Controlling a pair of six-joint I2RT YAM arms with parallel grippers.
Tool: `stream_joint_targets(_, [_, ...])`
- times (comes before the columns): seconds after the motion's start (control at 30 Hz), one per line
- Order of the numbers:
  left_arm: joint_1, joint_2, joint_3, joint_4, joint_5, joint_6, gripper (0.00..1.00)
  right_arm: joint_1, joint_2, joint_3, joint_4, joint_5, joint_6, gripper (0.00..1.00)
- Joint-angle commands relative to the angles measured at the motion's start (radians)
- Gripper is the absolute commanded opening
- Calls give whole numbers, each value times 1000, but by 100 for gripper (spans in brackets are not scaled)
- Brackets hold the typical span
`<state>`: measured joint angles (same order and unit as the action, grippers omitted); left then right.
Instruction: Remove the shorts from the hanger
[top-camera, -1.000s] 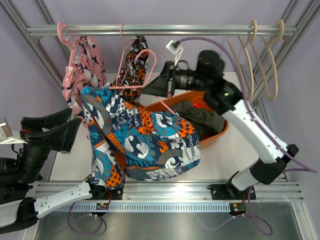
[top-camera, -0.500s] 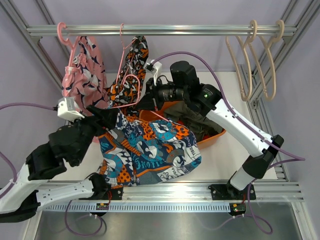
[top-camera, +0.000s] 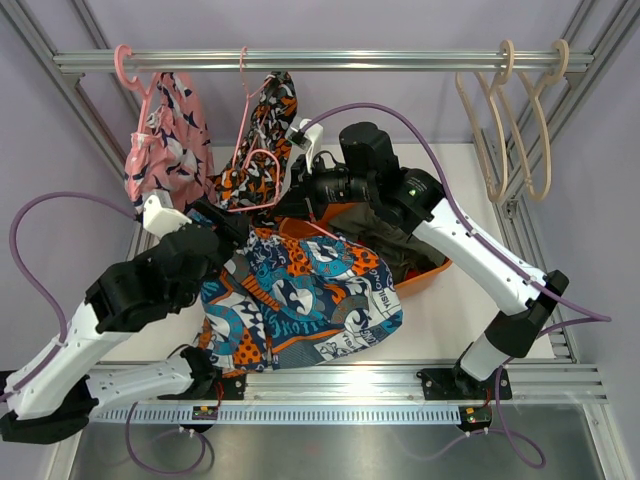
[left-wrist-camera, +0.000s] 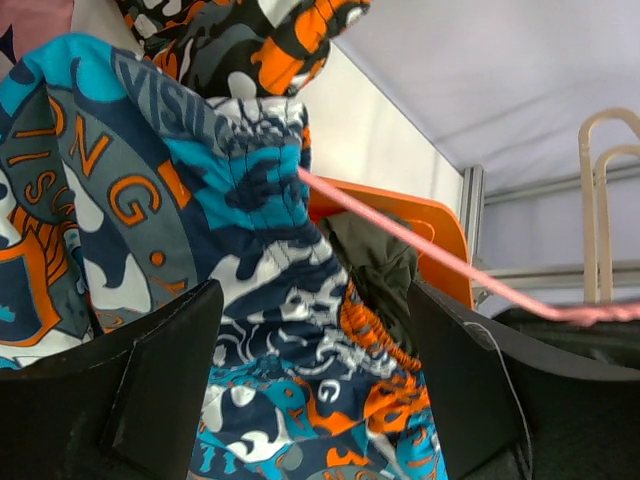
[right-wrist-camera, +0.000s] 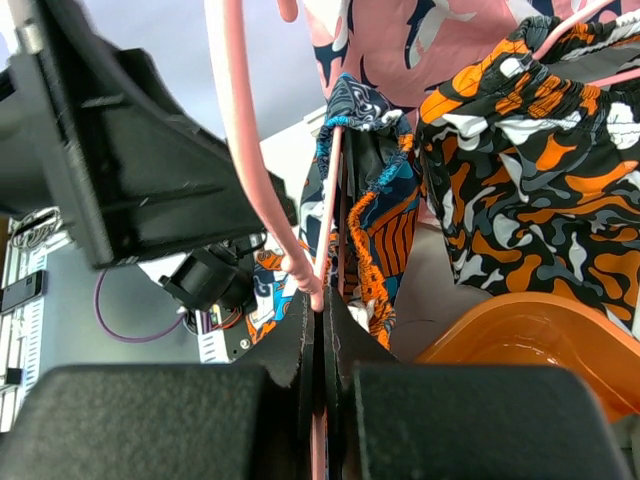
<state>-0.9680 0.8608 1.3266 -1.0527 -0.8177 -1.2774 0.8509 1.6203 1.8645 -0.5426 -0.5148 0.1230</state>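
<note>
The blue, orange and white print shorts (top-camera: 300, 300) hang from a pink hanger (top-camera: 262, 172) and drape down toward the front rail. My right gripper (top-camera: 292, 192) is shut on the pink hanger's wire (right-wrist-camera: 322, 290) and holds it off the rod. My left gripper (top-camera: 236, 236) is open at the shorts' upper left edge. In the left wrist view the printed cloth (left-wrist-camera: 270, 330) fills the gap between the wide-apart fingers (left-wrist-camera: 150, 390), with the hanger wire (left-wrist-camera: 420, 240) running across behind it. I cannot tell if the fingers touch the cloth.
An orange basket (top-camera: 440, 268) behind the shorts holds dark olive shorts (top-camera: 400, 238). Pink print shorts (top-camera: 165, 140) and orange-black print shorts (top-camera: 272, 115) hang from the rod (top-camera: 400, 62) on the left. Bare wooden hangers (top-camera: 500, 120) hang on the right.
My left arm has swung in from the far left up to the printed shorts. My right gripper moved down with the hanger, then held still. The shorts have bunched up.
</note>
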Motion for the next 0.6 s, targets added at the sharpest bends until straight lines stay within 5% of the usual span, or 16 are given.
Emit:
stream_joint_targets(0.0, [98,7,-21,106,96,-14,78,5,-56,30,36,-1,-14,0])
stream_joint_targets(0.47, [250,83,-49,175,190,102,57,5,-83,30,16,-28,-3,0])
stream_joint_targets(0.57, [272,83,-53,178,196,121,36,5,-88,21,9,-24,-9,0])
